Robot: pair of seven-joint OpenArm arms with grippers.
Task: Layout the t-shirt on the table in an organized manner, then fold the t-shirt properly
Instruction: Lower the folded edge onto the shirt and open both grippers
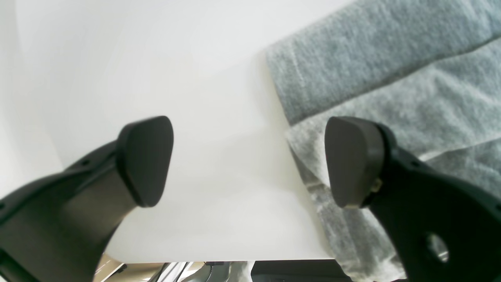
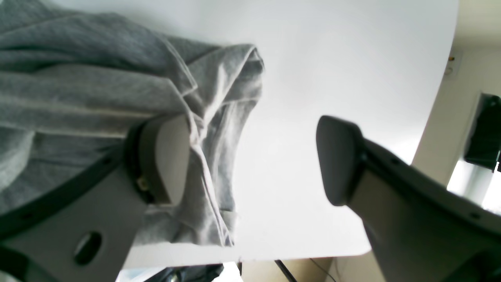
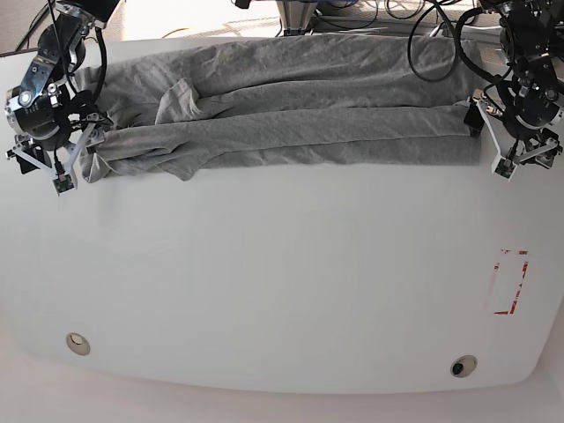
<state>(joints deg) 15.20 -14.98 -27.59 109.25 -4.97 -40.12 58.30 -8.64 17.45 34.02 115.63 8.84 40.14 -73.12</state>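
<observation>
Both jaws released, shirt stretched long but not yet laid flat.

My left gripper (image 1: 250,160) stands with its jaws spread wide and nothing between them, one pad just over the corner of the heather-grey, soft, wrinkly cotton t-shirt (image 3: 291,115); my right gripper (image 2: 250,160) is likewise parted and holds nothing, one pad well above a bunched, hemmed fold at the shirt's other end. From there outward, the t-shirt lies as a long, rumpled band along the far edge of the large white smooth table (image 3: 282,291), doubled over itself with a sleeve lump near my right end. I judge the layout only begun: it needs spreading flat, then all the folding remains.
</observation>
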